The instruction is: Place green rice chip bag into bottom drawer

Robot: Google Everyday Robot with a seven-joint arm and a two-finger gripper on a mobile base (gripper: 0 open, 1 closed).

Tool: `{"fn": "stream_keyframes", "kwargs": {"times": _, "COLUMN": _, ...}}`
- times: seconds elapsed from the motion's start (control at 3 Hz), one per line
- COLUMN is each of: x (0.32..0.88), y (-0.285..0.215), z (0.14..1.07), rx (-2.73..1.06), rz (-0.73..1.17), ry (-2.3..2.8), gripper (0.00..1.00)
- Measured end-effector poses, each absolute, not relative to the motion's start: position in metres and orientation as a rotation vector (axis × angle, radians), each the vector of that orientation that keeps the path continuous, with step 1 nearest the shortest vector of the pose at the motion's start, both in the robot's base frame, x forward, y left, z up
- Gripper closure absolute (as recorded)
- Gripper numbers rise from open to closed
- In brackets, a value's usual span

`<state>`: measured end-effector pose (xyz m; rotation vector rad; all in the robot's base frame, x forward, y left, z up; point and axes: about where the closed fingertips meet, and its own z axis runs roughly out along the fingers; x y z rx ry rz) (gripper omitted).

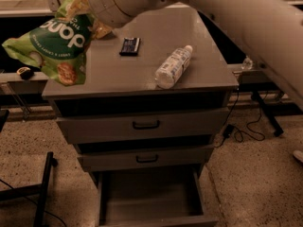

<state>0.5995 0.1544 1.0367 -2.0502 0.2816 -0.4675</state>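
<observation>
The green rice chip bag (54,44) hangs in the air, upside down, over the left front corner of the grey cabinet (142,79). My gripper (84,7) is at the top left, shut on the bag's upper edge; the wrist hides most of the fingers. The bottom drawer (150,197) is pulled open at the foot of the cabinet, showing a plain grey inside with nothing in it. It lies well below and to the right of the bag.
A clear plastic water bottle (173,67) lies on its side on the cabinet top, and a small black object (129,46) lies behind it. Two shallower drawers with black handles (146,125) are shut. A black stand leg (42,188) is on the floor at left; cables (246,126) are at right.
</observation>
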Motion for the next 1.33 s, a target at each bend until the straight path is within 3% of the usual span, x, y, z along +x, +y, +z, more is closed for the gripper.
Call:
{"fn": "stream_keyframes", "kwargs": {"times": 0.33, "x": 0.537, "y": 0.101, "z": 1.067, "rx": -2.031, "rz": -0.674, "ry": 0.407, "gripper": 1.00}}
{"fn": "stream_keyframes", "kwargs": {"times": 1.0, "x": 0.529, "y": 0.100, "z": 1.067, "rx": -1.983, "rz": -0.646, "ry": 0.468, "gripper": 1.00}}
{"fn": "stream_keyframes", "kwargs": {"times": 1.33, "x": 0.481, "y": 0.105, "z": 1.045, "rx": -1.864, "rz": -0.563, "ry": 0.715, "gripper": 1.00}}
